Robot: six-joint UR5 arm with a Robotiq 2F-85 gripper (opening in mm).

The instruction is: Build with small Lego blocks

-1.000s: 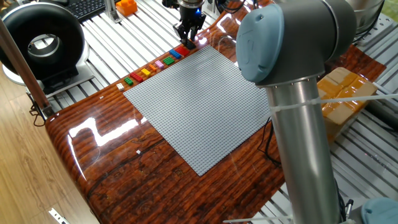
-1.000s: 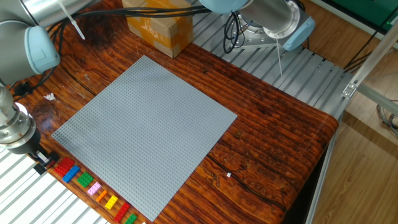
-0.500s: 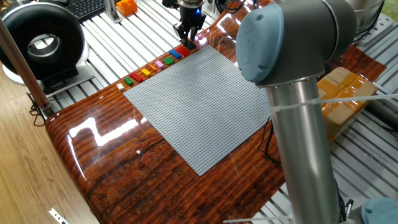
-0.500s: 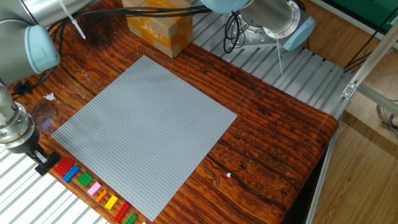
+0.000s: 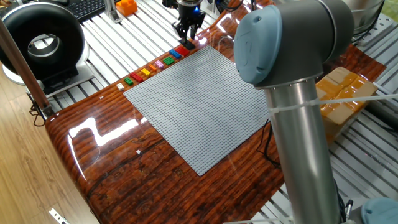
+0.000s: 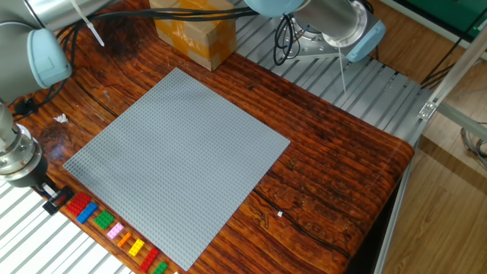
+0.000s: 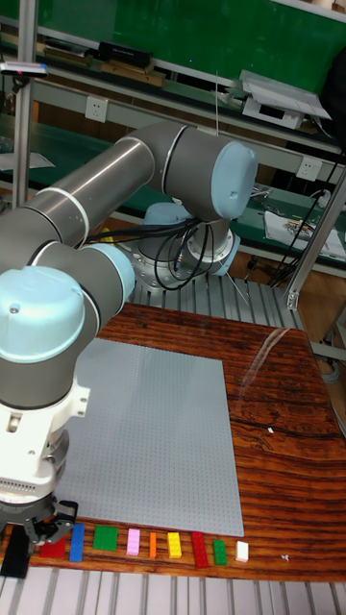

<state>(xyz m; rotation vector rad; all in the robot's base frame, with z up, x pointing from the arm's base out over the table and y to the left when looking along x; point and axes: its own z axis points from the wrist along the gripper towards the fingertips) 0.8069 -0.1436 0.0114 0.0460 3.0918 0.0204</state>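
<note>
slightly higher now, the gripper (image 6: pixel 47 199) is at the black piece beside the red brick (image 6: pixel 77 203) (jaws look parted and empty, hard to be sure). so no pick yet; the bricks (image 5: pixel 153 66) sit in their row beside the grey plate (image 5: pixel 205 102). a taped cardboard box in view.

A glossy dark wooden tabletop (image 5: pixel 106 162) rests on a frame of slotted aluminium rails (image 5: pixel 106 34), with glare streaks near its corner. Pale wood-plank flooring (image 5: pixel 25 168) lies beside it. Behind the tabletop in the tall fixed view stands a green wall panel (image 7: pixel 173 29) above a metal shelf (image 7: pixel 144 106) with wall sockets (image 7: pixel 94 108).
</note>
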